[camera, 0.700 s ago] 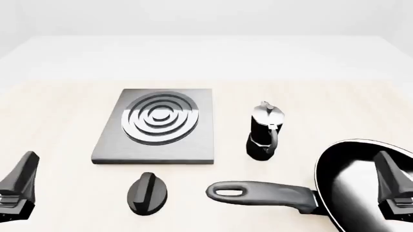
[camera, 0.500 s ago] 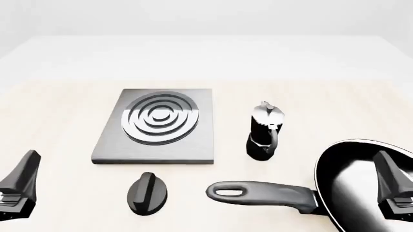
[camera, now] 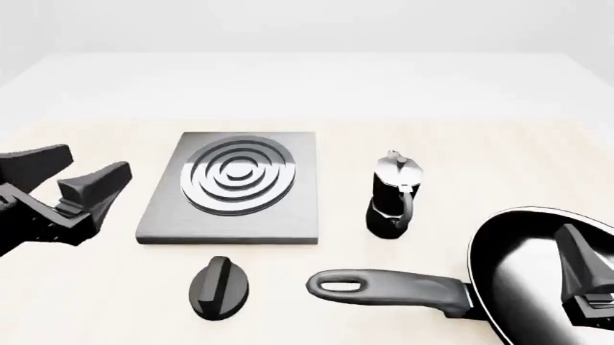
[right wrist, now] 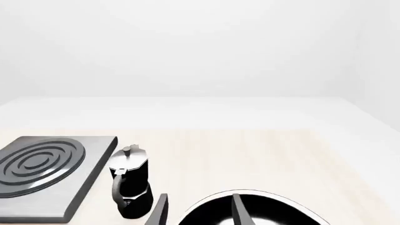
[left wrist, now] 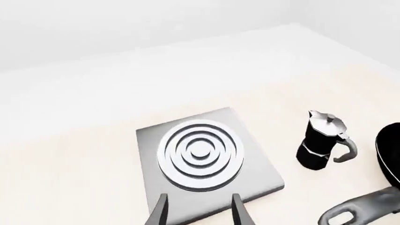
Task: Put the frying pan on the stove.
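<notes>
The frying pan (camera: 537, 277) is a large, round, glossy black pan lying flat on the table at the near right, its bowl cut off by the front view's edge. Its long dark grey handle (ending in an oval loop hole) points left. The stove (camera: 233, 188), a flat square slab of brushed grey metal with raised concentric silver rings, lies well apart, farther back and left.
</notes>
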Controlling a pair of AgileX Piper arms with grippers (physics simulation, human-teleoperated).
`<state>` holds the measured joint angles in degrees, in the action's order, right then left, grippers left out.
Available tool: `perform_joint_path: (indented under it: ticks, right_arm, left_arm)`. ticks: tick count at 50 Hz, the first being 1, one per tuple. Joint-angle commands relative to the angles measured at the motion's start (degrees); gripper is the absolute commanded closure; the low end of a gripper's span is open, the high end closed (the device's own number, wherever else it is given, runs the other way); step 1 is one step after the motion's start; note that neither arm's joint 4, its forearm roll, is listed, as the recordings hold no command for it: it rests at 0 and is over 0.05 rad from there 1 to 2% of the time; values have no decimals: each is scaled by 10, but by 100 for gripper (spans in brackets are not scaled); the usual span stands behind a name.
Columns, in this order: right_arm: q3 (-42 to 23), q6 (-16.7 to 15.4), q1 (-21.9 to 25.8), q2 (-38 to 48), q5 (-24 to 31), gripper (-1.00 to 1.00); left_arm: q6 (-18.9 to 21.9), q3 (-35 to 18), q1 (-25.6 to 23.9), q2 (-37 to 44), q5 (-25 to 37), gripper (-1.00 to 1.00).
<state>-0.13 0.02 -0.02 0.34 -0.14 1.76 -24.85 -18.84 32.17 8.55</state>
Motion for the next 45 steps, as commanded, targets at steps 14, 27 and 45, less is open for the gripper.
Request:
perform_joint_path:
  ticks: [14, 27, 45]
  right_arm:
    - [0, 0, 0, 0, 0, -100]
    - [0, 0, 0, 0, 0, -100]
    - [0, 0, 0, 0, 0, -100]
  left_arm:
    - [93, -299, -133, 241, 229, -100]
    - [112, -373, -183, 314, 339, -100]
    - [117, -465, -263, 390, 468, -100]
